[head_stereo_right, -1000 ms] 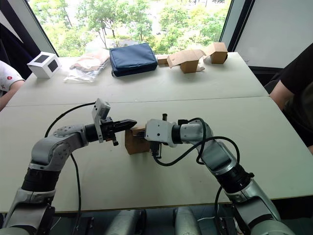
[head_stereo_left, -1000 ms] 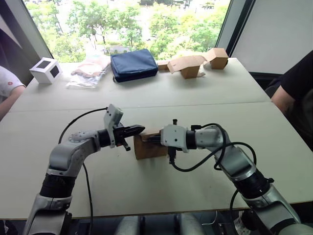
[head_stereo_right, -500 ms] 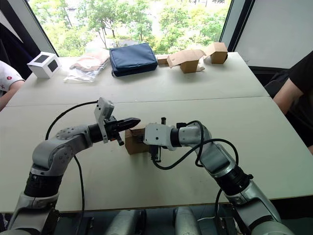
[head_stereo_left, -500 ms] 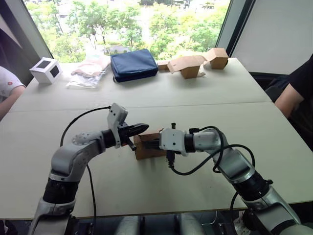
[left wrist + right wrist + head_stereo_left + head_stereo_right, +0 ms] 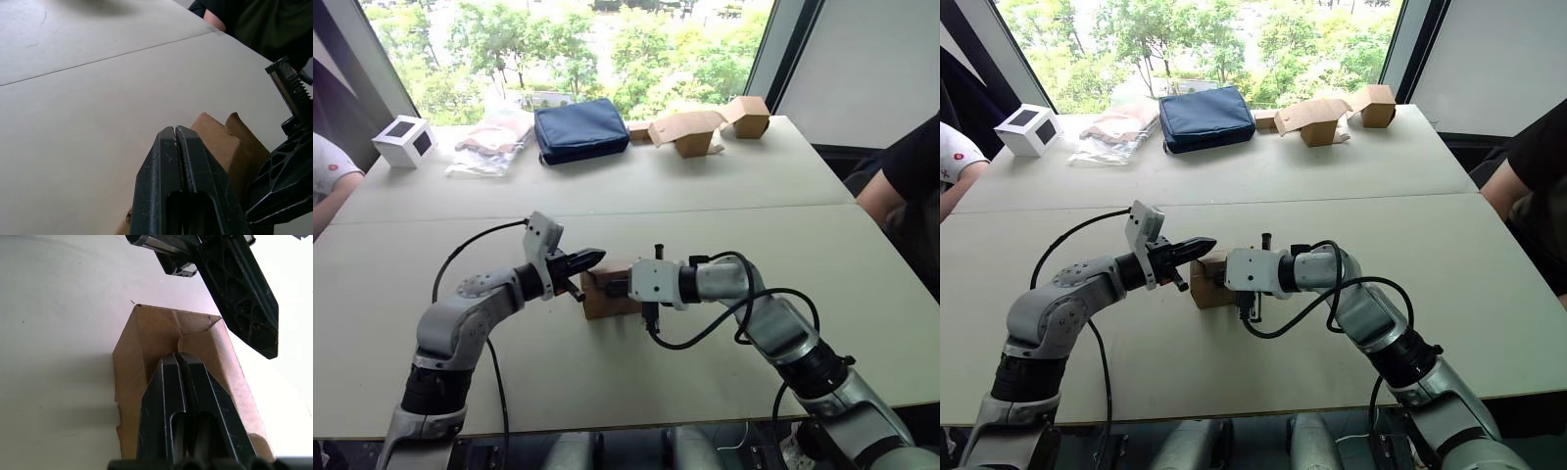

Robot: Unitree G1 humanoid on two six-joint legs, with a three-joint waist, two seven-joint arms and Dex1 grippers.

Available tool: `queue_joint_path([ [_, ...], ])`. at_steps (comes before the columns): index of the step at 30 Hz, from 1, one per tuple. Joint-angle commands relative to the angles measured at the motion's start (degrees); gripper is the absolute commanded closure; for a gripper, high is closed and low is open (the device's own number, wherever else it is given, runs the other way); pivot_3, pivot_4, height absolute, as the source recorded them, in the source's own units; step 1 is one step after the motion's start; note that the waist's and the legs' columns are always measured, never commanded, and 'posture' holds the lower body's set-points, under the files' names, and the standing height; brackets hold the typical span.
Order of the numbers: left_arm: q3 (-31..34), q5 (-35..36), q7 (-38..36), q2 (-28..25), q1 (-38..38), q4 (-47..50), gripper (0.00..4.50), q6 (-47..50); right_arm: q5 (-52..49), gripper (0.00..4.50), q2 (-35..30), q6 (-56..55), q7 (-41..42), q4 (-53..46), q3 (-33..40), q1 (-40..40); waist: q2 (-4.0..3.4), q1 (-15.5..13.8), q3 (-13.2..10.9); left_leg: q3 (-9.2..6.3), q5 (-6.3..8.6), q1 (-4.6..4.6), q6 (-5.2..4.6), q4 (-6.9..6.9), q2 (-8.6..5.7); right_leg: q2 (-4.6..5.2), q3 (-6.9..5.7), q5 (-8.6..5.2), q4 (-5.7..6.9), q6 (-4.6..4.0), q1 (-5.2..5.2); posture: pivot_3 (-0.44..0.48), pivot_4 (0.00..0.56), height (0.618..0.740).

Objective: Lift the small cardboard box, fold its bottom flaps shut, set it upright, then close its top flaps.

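Note:
The small cardboard box (image 5: 604, 297) stands on the table (image 5: 724, 225) between my two arms. Its top flaps (image 5: 195, 340) are folded inward, one with a curved edge showing. My right gripper (image 5: 177, 355) is shut and lies flat across the top of the box, pressing on those flaps. My left gripper (image 5: 594, 257) is shut too, hovering just above the box's far left corner with its tip close to the right gripper (image 5: 615, 286). The bottom flaps are hidden under the box.
At the table's far side lie a blue pouch (image 5: 581, 127), a white cube (image 5: 405, 140), a plastic bag (image 5: 494, 137) and larger tan boxes (image 5: 690, 132). One person sits at the left edge (image 5: 331, 176), another at the right (image 5: 906, 162).
My right gripper has come down a little over the box's top. My left gripper came in toward the box, rose a little, then dropped back slightly.

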State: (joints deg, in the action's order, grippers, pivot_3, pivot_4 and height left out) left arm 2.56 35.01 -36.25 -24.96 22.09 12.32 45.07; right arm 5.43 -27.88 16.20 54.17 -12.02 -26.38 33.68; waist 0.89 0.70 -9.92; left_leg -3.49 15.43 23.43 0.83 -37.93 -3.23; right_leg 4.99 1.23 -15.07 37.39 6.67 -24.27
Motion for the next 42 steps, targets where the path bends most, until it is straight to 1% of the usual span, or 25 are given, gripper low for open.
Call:
queue_joint_path([
  [1,1.36,0.33,-0.75,-0.12,-0.37,0.25,4.47,-1.87,2.91,4.5,0.28,-0.93,-1.18,1.72,-1.29,0.7,0.0,-0.04,0.0,-0.01,0.0,0.0,0.0,0.0,0.0,0.0,0.0,0.0,0.0,0.0,0.0,0.0,0.15,0.74],
  [8,1.62,0.4,-1.12,-0.07,-1.54,-0.26,4.47,-2.46,4.77,4.5,0.67,-2.49,-1.82,2.68,-1.73,0.73,0.0,-0.01,0.01,-0.01,0.0,-0.03,0.01,0.0,0.0,0.0,0.0,0.0,0.0,0.0,0.03,0.0,0.15,0.74],
  [13,1.87,0.49,-1.13,-0.05,-1.75,-0.4,4.47,-2.75,-0.14,4.5,0.93,0.34,0.18,-1.56,1.35,0.34,0.0,0.0,0.01,-0.01,0.0,-0.03,0.01,0.0,0.0,0.0,0.0,0.0,0.0,0.0,0.03,0.0,0.15,0.74],
  [19,0.97,0.65,-0.06,1.33,-2.04,0.93,4.47,-2.45,-1.7,4.5,-0.45,1.95,1.6,-4.28,2.08,-0.07,0.0,-0.05,0.01,-0.01,0.0,-0.03,0.0,0.0,0.0,0.01,0.0,0.0,-0.01,0.0,0.04,0.0,0.15,0.74],
  [25,1.42,0.26,1.64,3.44,-3.19,0.94,4.47,-3.57,-0.68,4.5,-1.16,2.0,1.22,-4.75,1.12,-0.92,0.0,-0.05,0.01,-0.01,0.0,-0.03,0.0,0.0,0.0,0.02,0.0,0.0,-0.02,0.0,0.04,0.0,0.15,0.74],
  [33,4.2,3.93,4.16,6.77,-3.87,0.66,4.47,-2.65,4.13,4.5,-2.13,-2.67,0.66,-3.62,-1.5,-0.61,0.0,-0.07,0.01,-0.01,0.0,-0.03,0.0,0.0,0.0,0.02,0.0,0.0,-0.02,0.0,0.04,0.0,0.15,0.74],
  [42,4.76,4.6,4.19,6.45,-3.87,0.55,4.47,-2.23,2.49,4.5,-2.34,-2.97,2.4,-5.42,0.2,-0.59,0.0,-0.07,0.01,-0.01,0.0,-0.03,0.0,0.0,0.0,0.01,0.0,0.0,-0.02,0.0,0.05,0.0,0.15,0.74],
])
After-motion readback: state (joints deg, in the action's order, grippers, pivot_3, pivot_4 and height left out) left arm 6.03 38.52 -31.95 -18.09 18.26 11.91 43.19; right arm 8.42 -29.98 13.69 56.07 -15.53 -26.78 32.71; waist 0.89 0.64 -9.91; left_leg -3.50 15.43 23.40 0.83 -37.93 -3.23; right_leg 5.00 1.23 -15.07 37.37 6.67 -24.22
